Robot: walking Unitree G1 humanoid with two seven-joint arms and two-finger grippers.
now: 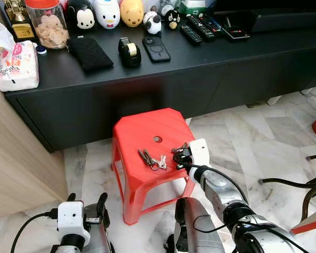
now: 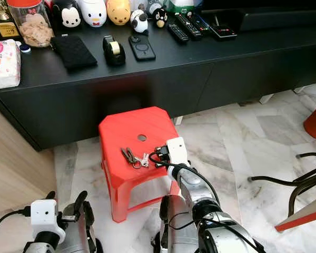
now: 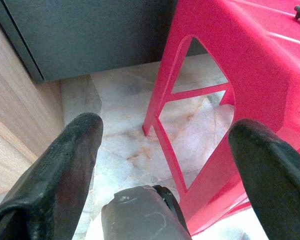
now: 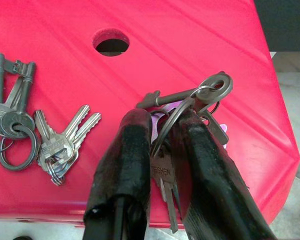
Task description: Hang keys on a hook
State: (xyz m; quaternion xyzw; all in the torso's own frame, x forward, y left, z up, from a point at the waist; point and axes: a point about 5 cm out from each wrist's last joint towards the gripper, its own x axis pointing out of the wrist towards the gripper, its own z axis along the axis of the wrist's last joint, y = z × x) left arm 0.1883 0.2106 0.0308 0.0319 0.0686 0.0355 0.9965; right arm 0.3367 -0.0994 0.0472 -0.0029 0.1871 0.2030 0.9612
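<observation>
Right pincer (image 4: 160, 150) clamped on key bunch (image 4: 190, 107) over red stool (image 1: 147, 132); left pincer (image 3: 165, 165) low, fingers spread.

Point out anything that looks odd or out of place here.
Three bunches of keys are on a red stool rather than a hook: two bunches lie loose, the other bunch is pinched in the right gripper.

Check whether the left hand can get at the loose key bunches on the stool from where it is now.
Probably yes. The left hand hangs open, low beside the red stool; the loose key bunches lie uncovered above it, apart from the right hand.
</observation>
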